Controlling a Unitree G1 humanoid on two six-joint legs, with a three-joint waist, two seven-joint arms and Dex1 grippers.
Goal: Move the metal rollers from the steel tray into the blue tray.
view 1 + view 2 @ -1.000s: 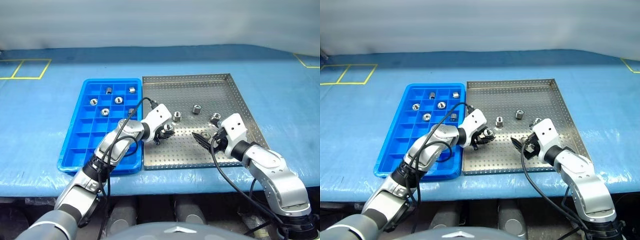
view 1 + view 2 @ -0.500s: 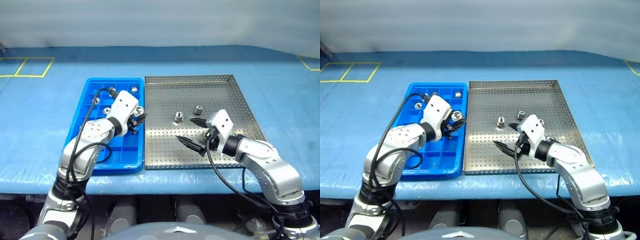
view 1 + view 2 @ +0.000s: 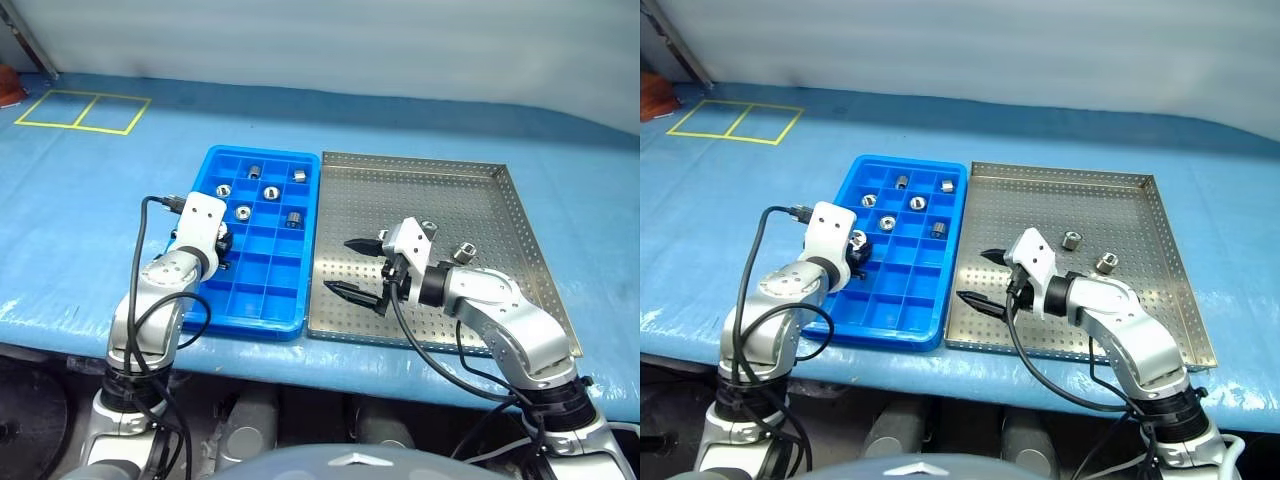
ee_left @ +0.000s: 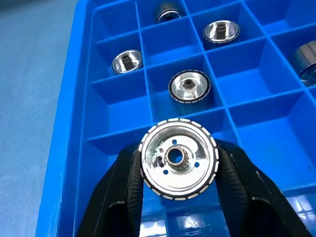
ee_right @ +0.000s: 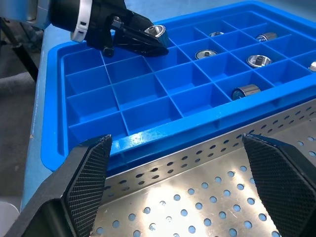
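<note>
The 2 head views are looking forward and down from above, taking in the blue tray (image 3: 258,240) at 9 o'clock and the steel tray (image 3: 470,200) at 3 o'clock. The left wrist view is sitting very close over the blue tray's compartments. The right wrist view is looking low across the steel tray's rim toward the blue tray, sharing those compartments with the left wrist view.

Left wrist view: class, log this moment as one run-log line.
left end effector: shut on roller | over: blue tray | right end effector: open, over steel tray
</note>
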